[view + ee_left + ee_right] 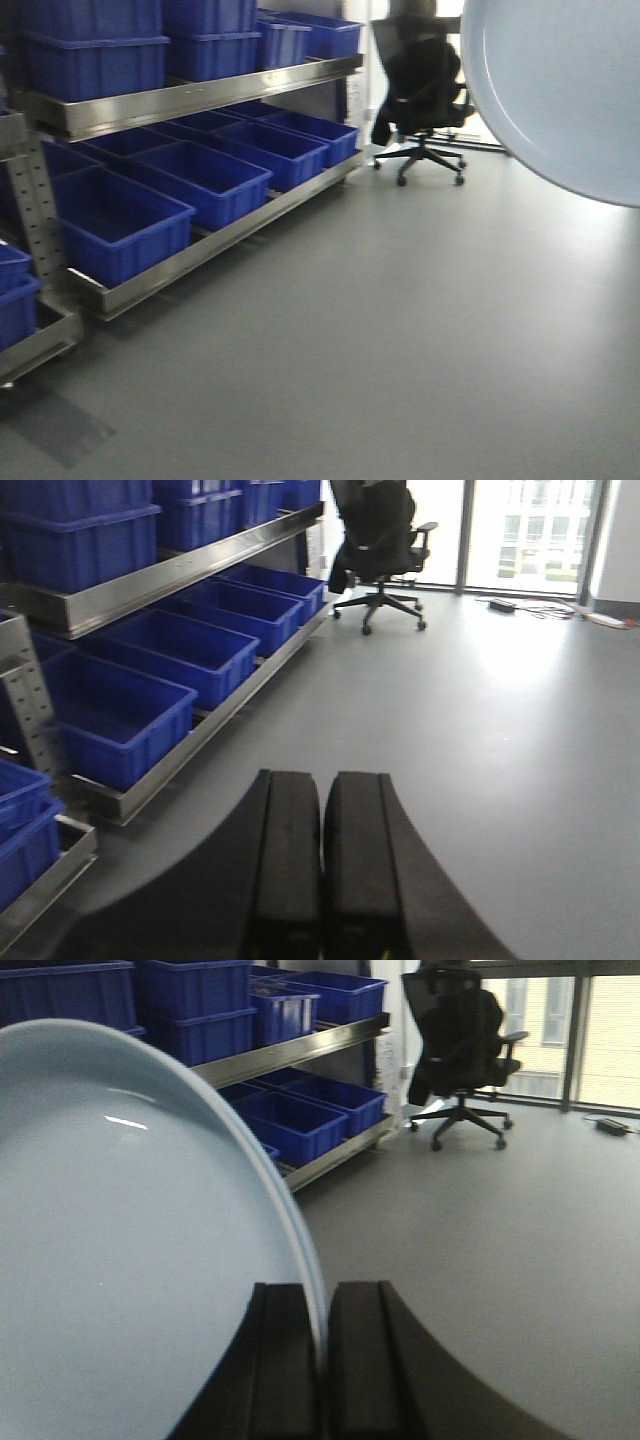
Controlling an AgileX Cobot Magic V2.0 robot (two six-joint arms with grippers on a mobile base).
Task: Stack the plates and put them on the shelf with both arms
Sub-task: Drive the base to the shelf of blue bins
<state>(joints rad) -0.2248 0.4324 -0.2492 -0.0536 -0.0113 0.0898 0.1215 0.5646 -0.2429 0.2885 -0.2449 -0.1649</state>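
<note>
1. The right gripper (325, 1305) is pinching the near rim of a plate (130, 1260): its two dark fingers (285, 1360) are pressing on either side of the thin edge, which is running up between them.
2. Gripped by its edge like this, the plate is standing nearly on end instead of lying flat, and its hollow face is filling the left of the right wrist view. In the front view the same plate (570, 90) is hanging high at the right, clear of the floor (400, 350).
3. Only one rim is showing between the fingers, so I cannot tell whether a second plate is nested behind it.
4. The left gripper (322, 780) is carrying nothing. Its fingers (290, 860) are pressed together with only a hairline seam between them, and it is pointing over bare floor toward the shelf.
5. The shelf (200, 95) is running along the left, well apart from the plate, and blue crates (200, 180) are filling its tiers.
6. An office chair (425, 90) is standing at the far end, by the windows.
7. Judging from this, the plate is in transit to the shelf, with placing not yet begun; a free spot among the crates will be needed.
</note>
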